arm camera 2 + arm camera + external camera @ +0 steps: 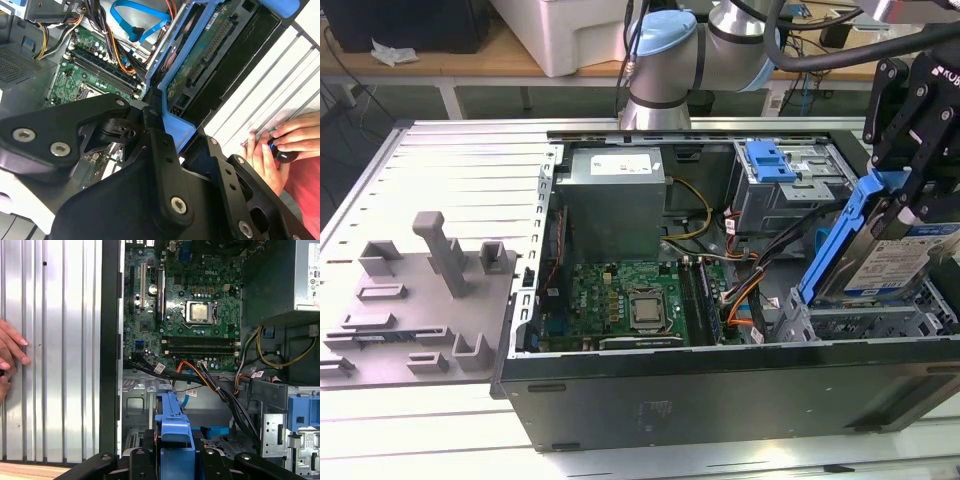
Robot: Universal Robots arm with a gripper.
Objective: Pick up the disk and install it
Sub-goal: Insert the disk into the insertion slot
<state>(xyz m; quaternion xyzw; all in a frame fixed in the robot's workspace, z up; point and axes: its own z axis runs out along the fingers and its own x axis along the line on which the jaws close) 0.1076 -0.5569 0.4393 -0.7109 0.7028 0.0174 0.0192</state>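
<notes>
Gripper (902,200): fingers opening around disk (892,268). Disk tilted over drive bay (865,322), exterior view's right end of open computer case (720,400).

Silver-grey tubular arm (735,35), pale blue joint cap (665,30) at its 9 o'clock, black hose (840,55) off toward 3 o'clock, matte black gripper (910,190), white lettering (945,78), hinged link plates (65,132), silver hex-socket screws (178,204).

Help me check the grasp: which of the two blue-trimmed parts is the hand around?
The disk, tilted at the exterior view's right, between the hand's opening fingers. The other, the blue-handled cage, stands apart, untouched.
</notes>
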